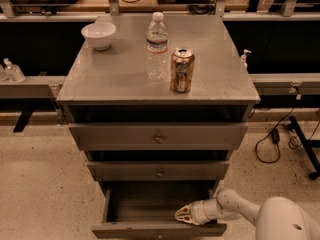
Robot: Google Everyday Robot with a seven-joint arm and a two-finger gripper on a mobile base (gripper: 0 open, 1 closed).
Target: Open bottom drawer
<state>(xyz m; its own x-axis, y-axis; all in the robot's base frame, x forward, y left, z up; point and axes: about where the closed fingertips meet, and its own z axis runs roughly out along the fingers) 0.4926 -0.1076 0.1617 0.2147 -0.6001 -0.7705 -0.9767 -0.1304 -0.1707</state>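
The bottom drawer [145, 204] of the grey metal cabinet is pulled out, showing its plain grey inside. Its front panel [150, 231] runs along the frame's lower edge; its knob is just visible. My gripper [183, 215] comes in from the lower right on a white arm [240, 211] and sits inside the drawer, just behind the front panel's right part. The top drawer [159, 137] and middle drawer [159, 171] are shut, each with a small brass knob.
On the cabinet top [120, 74] stand a white bowl [98, 35], a clear water bottle [157, 46] and a soda can [182, 70]. Black cables [272, 139] lie on the speckled floor at right. Shelf rails run behind the cabinet.
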